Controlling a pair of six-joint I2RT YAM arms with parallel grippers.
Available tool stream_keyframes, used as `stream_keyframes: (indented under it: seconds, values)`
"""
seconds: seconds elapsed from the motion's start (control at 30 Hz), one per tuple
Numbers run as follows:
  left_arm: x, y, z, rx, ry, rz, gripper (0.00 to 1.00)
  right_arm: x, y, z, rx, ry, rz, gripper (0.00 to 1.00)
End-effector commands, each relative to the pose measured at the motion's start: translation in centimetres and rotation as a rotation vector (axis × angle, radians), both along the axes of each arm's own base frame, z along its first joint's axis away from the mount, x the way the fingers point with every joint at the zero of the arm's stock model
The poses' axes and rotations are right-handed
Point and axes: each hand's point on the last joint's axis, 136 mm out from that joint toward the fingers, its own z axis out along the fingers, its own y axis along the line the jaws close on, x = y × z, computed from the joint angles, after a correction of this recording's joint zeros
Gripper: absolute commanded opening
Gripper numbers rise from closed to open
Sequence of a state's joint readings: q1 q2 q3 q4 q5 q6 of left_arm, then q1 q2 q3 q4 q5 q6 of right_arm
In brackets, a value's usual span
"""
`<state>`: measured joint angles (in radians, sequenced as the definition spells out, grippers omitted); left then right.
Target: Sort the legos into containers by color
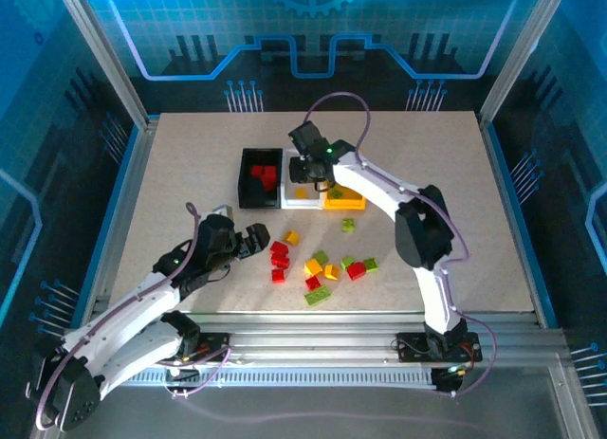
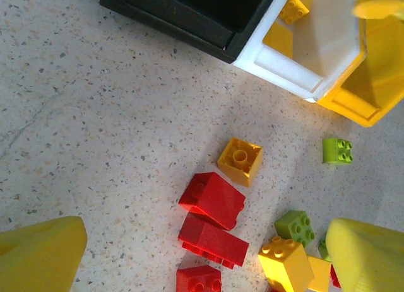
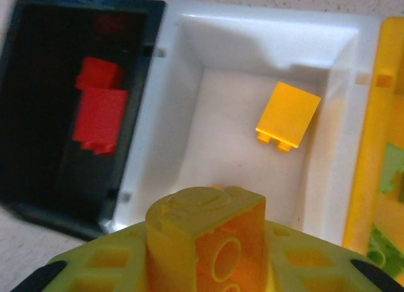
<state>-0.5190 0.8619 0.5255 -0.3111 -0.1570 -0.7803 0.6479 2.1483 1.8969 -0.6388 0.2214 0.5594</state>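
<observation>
The black bin (image 1: 245,183), white bin (image 1: 302,203) and yellow-orange bin (image 1: 346,205) stand joined in a row mid-table. My right gripper (image 1: 314,176) hangs over the white bin (image 3: 183,77), opening around a yellow-orange lego (image 3: 221,248). Another yellow-orange lego (image 3: 288,115) lies inside that bin. Red legos (image 3: 100,112) sit in the black bin (image 3: 38,84), and green ones (image 3: 391,175) in the yellow-orange bin (image 3: 372,128). My left gripper (image 2: 202,254) is open well above the table, with three red legos (image 2: 212,199) below its fingers (image 2: 38,254).
Loose legos lie scattered in front of the bins (image 1: 322,266): a yellow-orange one (image 2: 240,160), green ones (image 2: 338,150) (image 2: 295,227) and another yellow-orange one (image 2: 286,263). A lone green lego (image 1: 348,225) sits near the yellow-orange bin. Bare tabletop stretches to the left and right.
</observation>
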Motion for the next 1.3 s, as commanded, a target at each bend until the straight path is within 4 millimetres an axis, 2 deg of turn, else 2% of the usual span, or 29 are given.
stream_keyframes:
  seconds: [0.0, 0.13, 0.2, 0.27, 0.4, 0.53, 0.67, 0.77, 0.9, 1.0, 1.1, 1.27]
  values:
    - [-0.7, 0.0, -0.4, 0.011, 0.021, -0.035, 0.99, 1.1, -1.1, -1.5, -0.071, 0.05, -0.047, 0.39]
    - [-0.9, -0.3, -0.7, 0.009, 0.035, -0.059, 0.99, 2.2, -1.2, -1.9, -0.054, 0.066, -0.074, 0.47]
    - [-0.9, -0.6, -0.8, 0.011, 0.04, -0.076, 0.99, 2.5, -1.1, -1.5, -0.039, 0.062, -0.074, 0.56]
    - [-0.9, -0.7, -0.9, 0.015, 0.049, -0.085, 0.99, 2.5, -0.8, -0.8, -0.02, 0.052, -0.064, 0.63]
    - [-0.9, -1.0, -0.9, 0.016, 0.054, -0.101, 0.99, 2.1, -0.6, 1.4, 0.012, 0.025, -0.047, 0.69]
    - [-0.9, -1.3, -0.7, 0.011, 0.054, -0.119, 0.99, 0.2, -1.0, 3.7, 0.066, 0.002, -0.028, 0.75]
    - [-0.9, -1.6, -0.7, 0.007, 0.057, -0.132, 0.99, -3.1, -2.6, 4.5, 0.098, 0.001, -0.018, 0.78]
    - [-0.9, -1.7, -0.9, 0.004, 0.065, -0.136, 0.99, -6.4, -4.9, 3.7, 0.086, 0.027, -0.033, 0.78]
    - [-0.8, -1.9, -1.1, -0.008, 0.071, -0.138, 0.99, -11.6, -8.8, 0.7, 0.038, 0.1, -0.072, 0.8]
    - [-0.6, -2.1, -1.3, -0.01, 0.077, -0.14, 0.99, -13.9, -11.1, -1.4, -0.01, 0.138, -0.093, 0.81]
    - [-0.6, -2.2, -1.7, -0.012, 0.089, -0.142, 0.99, -14.3, -12.2, -3.1, -0.023, 0.169, -0.11, 0.82]
    - [-0.8, -2.4, -2.4, -0.02, 0.12, -0.147, 0.99, -12.1, -12.3, -5.5, -0.069, 0.167, -0.147, 0.81]
